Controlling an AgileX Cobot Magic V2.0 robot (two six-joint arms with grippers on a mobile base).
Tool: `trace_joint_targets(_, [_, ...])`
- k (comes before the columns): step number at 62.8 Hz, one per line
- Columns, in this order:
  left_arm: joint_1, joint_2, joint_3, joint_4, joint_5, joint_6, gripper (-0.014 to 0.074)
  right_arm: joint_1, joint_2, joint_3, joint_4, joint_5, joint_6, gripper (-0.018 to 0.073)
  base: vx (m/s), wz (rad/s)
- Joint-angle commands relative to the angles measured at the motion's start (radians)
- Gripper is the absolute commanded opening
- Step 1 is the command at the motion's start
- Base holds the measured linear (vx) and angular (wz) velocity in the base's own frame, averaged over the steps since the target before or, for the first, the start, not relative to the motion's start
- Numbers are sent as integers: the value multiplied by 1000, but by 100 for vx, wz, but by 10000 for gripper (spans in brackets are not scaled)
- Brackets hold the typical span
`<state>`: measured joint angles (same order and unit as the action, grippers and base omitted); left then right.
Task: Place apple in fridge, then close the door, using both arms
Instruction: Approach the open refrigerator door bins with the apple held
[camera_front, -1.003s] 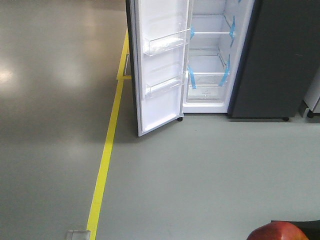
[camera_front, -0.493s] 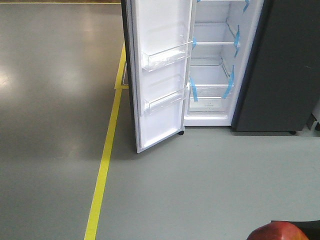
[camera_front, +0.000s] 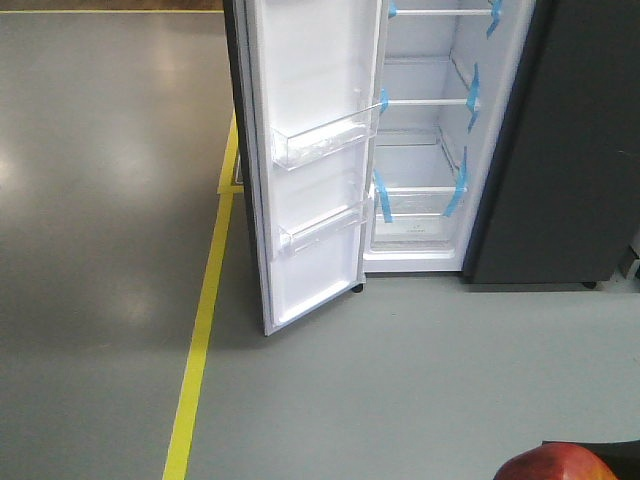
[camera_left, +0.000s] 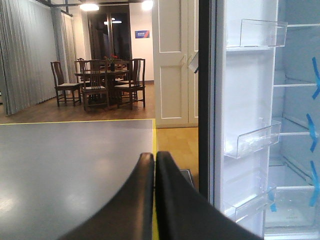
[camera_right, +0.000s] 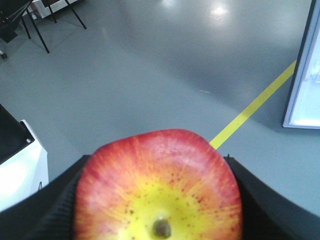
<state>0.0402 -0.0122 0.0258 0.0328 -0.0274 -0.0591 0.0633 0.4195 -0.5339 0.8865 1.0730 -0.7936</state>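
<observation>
Fridge (camera_front: 420, 135) nearer; apple (camera_right: 157, 180) apparently gripped inside right pincer (camera_right: 159, 200).

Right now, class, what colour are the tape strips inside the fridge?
The tape strips are blue, clearest in the exterior front-facing view.

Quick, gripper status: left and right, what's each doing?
Left gripper: closed, nothing between the fingers.
Right gripper: closed on the apple.
</observation>
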Motion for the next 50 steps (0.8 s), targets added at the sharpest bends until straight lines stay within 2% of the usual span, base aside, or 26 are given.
trace_joint_targets(1, [-1, -13, 21, -10, -71, -9, -6, -1, 7, -27, 58, -37, -9, 419, 20, -3])
trace_joint_targets(50, [-1, -13, 21, -10, -71, -9, -6, -1, 7, -27, 58, -38, -9, 419, 18, -1])
